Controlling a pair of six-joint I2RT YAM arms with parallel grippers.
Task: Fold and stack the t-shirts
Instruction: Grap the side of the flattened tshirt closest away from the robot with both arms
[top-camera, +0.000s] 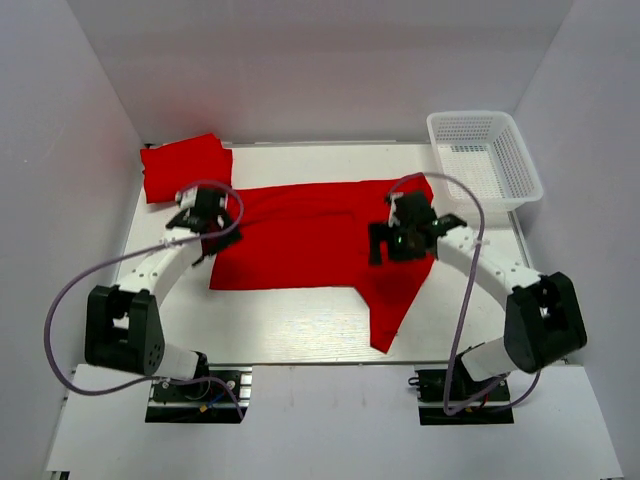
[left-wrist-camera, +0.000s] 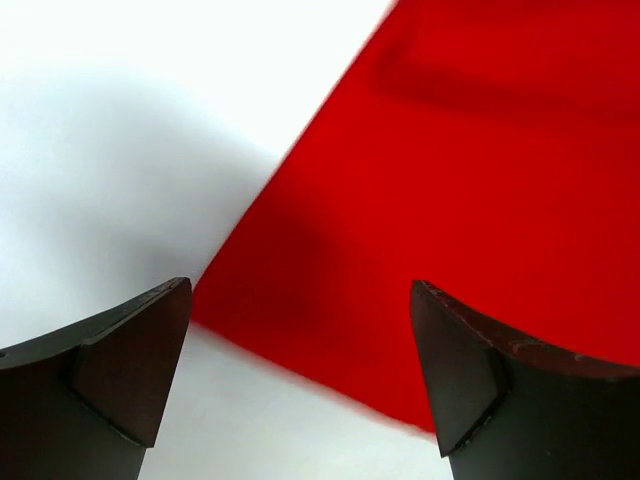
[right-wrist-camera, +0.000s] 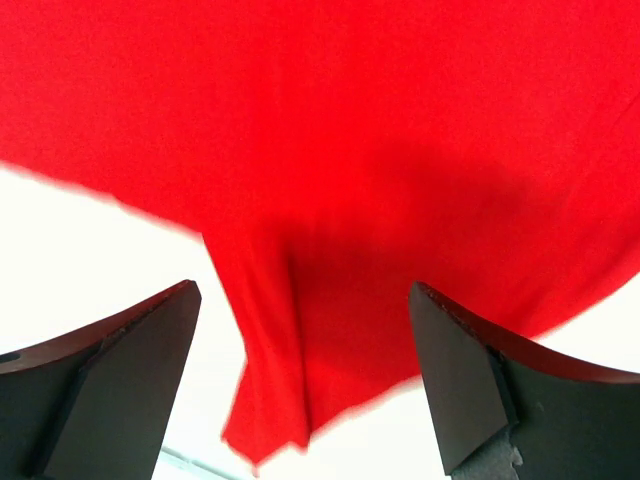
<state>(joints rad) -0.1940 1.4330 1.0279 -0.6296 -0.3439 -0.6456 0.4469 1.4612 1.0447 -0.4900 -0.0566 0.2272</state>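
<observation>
The spread t-shirt (top-camera: 300, 240) lies mid-surface, a loose end (top-camera: 385, 315) trailing toward the near edge. The left pincer (left-wrist-camera: 300, 300) and the right pincer (right-wrist-camera: 300, 300) hover over it wide open, holding nothing. I'd fold that end in first, pinching cloth edges only. The folded t-shirt (top-camera: 185, 165) sits at the far left.

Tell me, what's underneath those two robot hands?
A spread red t-shirt on the white table. The left hand hangs over its edge, the right hand over a narrow flap of it. Whatever lies beneath the cloth is hidden.
</observation>
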